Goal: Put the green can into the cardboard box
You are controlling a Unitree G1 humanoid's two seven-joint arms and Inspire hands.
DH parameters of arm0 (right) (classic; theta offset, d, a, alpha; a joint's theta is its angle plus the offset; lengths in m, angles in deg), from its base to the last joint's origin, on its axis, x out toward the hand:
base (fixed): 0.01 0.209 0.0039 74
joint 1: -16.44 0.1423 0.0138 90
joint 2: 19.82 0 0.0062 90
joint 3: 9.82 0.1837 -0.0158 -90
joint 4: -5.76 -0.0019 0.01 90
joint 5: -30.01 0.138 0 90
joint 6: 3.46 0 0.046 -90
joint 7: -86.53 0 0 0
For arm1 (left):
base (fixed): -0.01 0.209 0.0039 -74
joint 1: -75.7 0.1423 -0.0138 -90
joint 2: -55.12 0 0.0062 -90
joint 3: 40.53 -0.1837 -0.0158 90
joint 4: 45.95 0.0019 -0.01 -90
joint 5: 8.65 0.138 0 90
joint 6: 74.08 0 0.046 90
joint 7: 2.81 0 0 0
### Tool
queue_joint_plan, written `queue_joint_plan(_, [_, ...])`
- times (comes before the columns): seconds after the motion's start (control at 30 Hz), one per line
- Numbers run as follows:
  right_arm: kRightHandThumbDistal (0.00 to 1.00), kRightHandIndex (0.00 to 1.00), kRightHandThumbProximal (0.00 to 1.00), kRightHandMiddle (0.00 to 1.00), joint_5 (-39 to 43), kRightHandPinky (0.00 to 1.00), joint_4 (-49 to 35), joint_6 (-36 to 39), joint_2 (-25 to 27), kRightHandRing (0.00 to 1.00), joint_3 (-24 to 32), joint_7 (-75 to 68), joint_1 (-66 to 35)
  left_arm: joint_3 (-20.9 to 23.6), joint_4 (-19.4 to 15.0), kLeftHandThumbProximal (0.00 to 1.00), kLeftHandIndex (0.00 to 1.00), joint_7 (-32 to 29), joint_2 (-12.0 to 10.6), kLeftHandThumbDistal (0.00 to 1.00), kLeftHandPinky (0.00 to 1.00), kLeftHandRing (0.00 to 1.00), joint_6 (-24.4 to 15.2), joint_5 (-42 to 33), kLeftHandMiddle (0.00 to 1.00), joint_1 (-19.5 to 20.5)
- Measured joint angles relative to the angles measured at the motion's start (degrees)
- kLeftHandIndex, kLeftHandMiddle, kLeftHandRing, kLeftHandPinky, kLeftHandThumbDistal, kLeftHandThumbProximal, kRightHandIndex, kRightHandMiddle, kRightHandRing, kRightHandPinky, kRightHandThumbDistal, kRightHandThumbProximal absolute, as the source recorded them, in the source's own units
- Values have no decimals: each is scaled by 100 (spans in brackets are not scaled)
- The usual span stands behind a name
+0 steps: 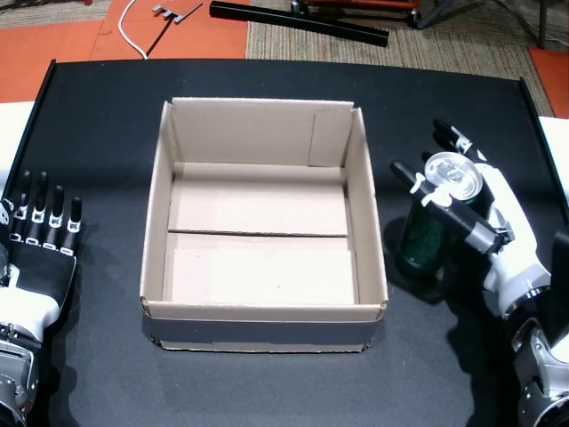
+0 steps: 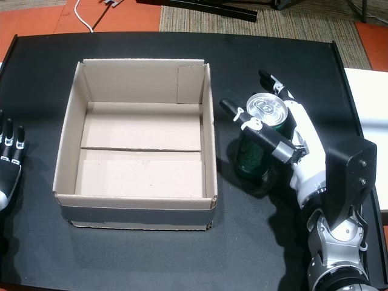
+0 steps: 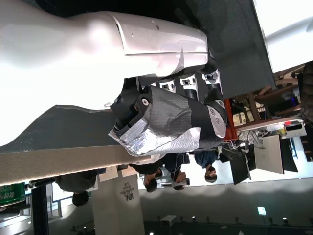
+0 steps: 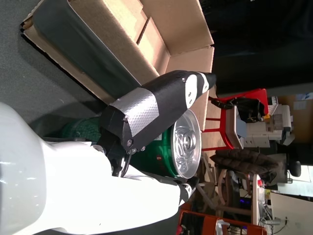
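Grasp stage is under way: the right hand is around the can, which is standing upright on the desk just beside the box, outside its right wall. The can's base appears to be resting on the desk, so I judge the lift as not yet begun.

In both head views the thumb is crossing the can's near side just under the silver top, while the fingers are reaching past the far side. The right wrist view is showing the thumb lying along the green body with the lid facing the camera. The hand is still almost fully open around the can and touching it; whether the grip is firm enough to carry is not determinable, since the far-side fingers are looking fairly straight rather than curled tight.

Next move, in my judgement: tightening the fingers, raising the can clear of the box wall, which is standing about as tall as the can, carrying it inward from the hand over the wall, then lowering it onto the bare box floor. Tipping is the risk if the grip is staying high on the can.

The left hand is lying flat on the desk, well apart from the box, fingers extended and close together, holding nothing.
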Motion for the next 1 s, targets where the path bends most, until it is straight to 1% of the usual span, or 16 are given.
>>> queue_joint_plan(0.1, [100,99,34,97,-2,100,7,0,1,95,1,2,-14,1,0,46,40,0,0,2,69,56,0,0,43,-1])
queue_joint_plan(0.23, [100,99,33,97,-11,100,19,-3,2,96,3,12,-19,1,0,46,41,6,0,3,69,54,0,0,43,-3])
queue_joint_plan(0.27, [100,99,33,96,-11,100,20,-5,2,96,7,23,-19,1,0,46,41,8,0,2,69,55,0,0,44,-4])
queue_joint_plan(0.3, [100,99,33,96,-11,100,21,-7,2,96,8,31,-19,4,0,46,42,12,0,3,69,56,0,0,44,-5])
queue_joint_plan(0.37, [100,99,32,96,-10,100,23,-11,2,96,11,41,-20,27,0,46,44,39,0,0,73,56,8,-1,45,-15])
queue_joint_plan(0.4, [100,99,31,96,-10,100,23,-28,2,96,16,59,-20,42,0,46,44,44,0,1,73,57,17,-4,45,-17])
queue_joint_plan(0.5, [100,98,28,96,-5,100,26,-54,2,97,43,108,-28,61,0,47,43,44,0,1,70,56,36,-8,44,-17])
queue_joint_plan(0.6, [100,97,27,95,-3,100,26,-54,1,96,65,140,-35,63,0,49,44,46,1,0,69,55,36,-8,44,-19])
queue_joint_plan(0.67, [97,97,25,95,-2,100,27,-53,0,96,75,146,-44,62,0,50,45,58,1,0,70,55,36,-8,45,-24])
queue_joint_plan(0.7, [96,95,23,94,-2,99,27,-53,-1,95,80,149,-49,62,0,51,45,70,1,0,72,56,36,-8,45,-29])
queue_joint_plan(0.8, [93,91,17,90,9,96,28,-53,-8,92,117,173,-55,65,0,50,46,99,1,1,70,57,35,-8,46,-39])
queue_joint_plan(0.83, [93,90,15,89,19,94,29,-53,-19,91,152,184,-56,65,0,50,46,105,0,0,69,57,34,-8,46,-42])
queue_joint_plan(0.9, [89,86,7,85,79,90,29,-57,-44,86,225,216,-56,65,0,49,48,111,0,0,71,57,32,-8,46,-44])
queue_joint_plan(0.93, [89,84,6,83,132,88,29,-69,-64,84,264,217,-56,65,-1,49,48,111,0,0,72,57,32,-8,46,-43])
queue_joint_plan(1.0, [75,77,4,75,164,81,30,-124,-103,77,303,142,-56,65,-1,48,46,110,0,2,69,55,32,-8,44,-43])
